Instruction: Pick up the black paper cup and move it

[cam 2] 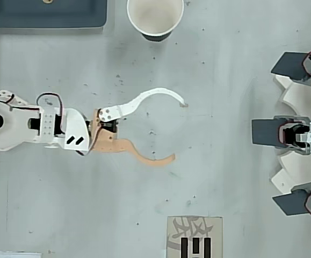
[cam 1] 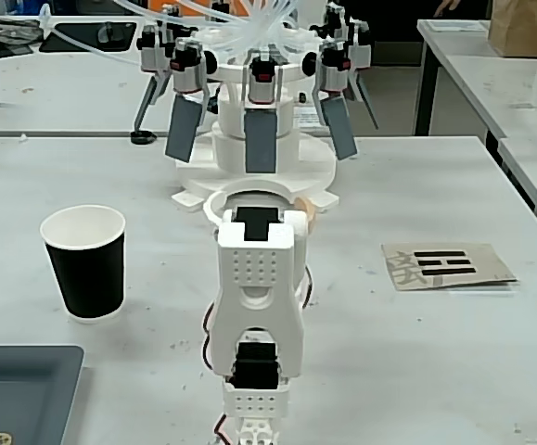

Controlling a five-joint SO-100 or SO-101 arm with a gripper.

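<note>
My jaws (cam 2: 178, 130) stand part open and empty above the bare desk (cam 2: 225, 204), one finger white, the other tan. The black paper cup (cam 2: 155, 18) stands upright, mouth up, well off to the white finger's side in the overhead view. It looks light, thin-walled and easily crushed, so I would close gently around its mid-wall.

In the fixed view you see little of the pincer (cam 1: 266, 199); the arm (cam 1: 256, 297) hides it. In the overhead view, the cup (cam 2: 155, 19) beyond it is cut by the top edge.
</note>
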